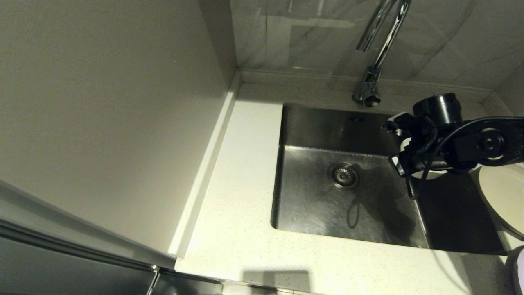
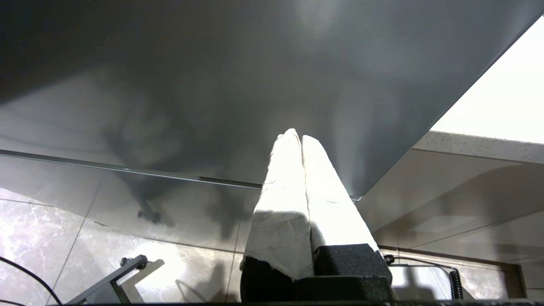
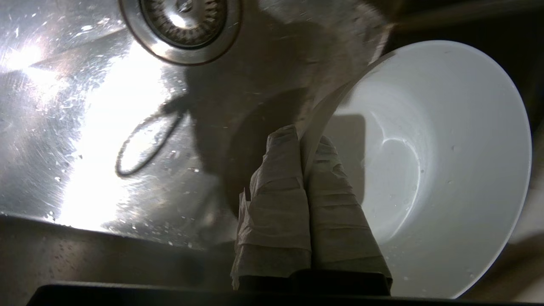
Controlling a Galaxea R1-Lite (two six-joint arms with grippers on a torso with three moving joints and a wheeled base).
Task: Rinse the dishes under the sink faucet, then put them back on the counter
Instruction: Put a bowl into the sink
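Head view: the faucet [image 1: 373, 78] rises at the upper middle of the frame from the counter's back edge, its chrome neck curving out of the top, and the sink [image 1: 327, 209] fills the centre with its round drain strainer [image 1: 343, 175] on the basin floor and two small overflow slots on the back wall. The off-white speckled counter [image 1: 241, 196] wraps around the basin's left and lower sides, meeting a plain wall panel at the left. A cream plate [image 1: 505, 196] lies on the counter at the right edge, and a sliver of a lavender plate [image 1: 518, 270] shows in the lower right corner. The right arm reaches in from the right, largely hiding the bowl here. In the right wrist view, the right gripper [image 3: 305, 146] is clamped on the rim of the small white bowl [image 3: 442, 170], one padded finger inside the rim and one outside. The bowl is held tilted on edge above the sink's right side, its smooth interior glossy and flecked with droplets. The left gripper [image 2: 297, 142] hangs off the counter beside a grey cabinet front, fingers pressed together on nothing.
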